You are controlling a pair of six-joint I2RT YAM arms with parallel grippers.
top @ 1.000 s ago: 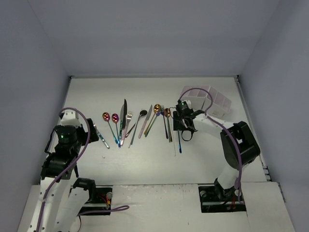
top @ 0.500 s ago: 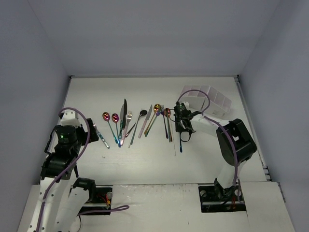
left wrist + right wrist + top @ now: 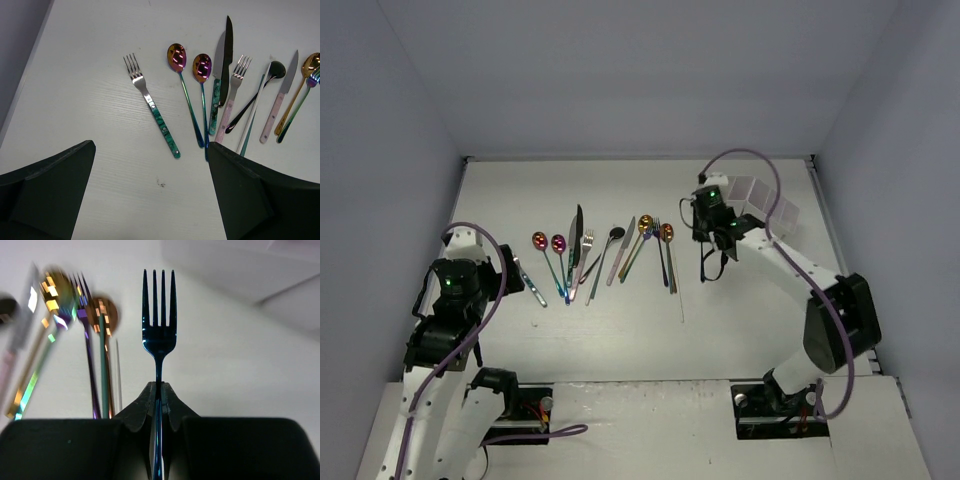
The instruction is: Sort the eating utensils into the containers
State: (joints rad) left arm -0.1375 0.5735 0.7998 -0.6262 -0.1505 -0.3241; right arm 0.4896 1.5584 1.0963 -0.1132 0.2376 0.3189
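While the right gripper pinches the blue fork, it should next reach the containers; the left gripper is open.

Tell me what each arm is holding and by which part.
The right fingers pinch a blue fork by its handle; the left fingers are open and empty.

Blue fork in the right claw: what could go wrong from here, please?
1. The right claw pinches the blue fork only on its thin handle, so the fork might swivel or slip during the move.
2. The containers have thin walls, so the long fork could catch on a wall instead of dropping in.
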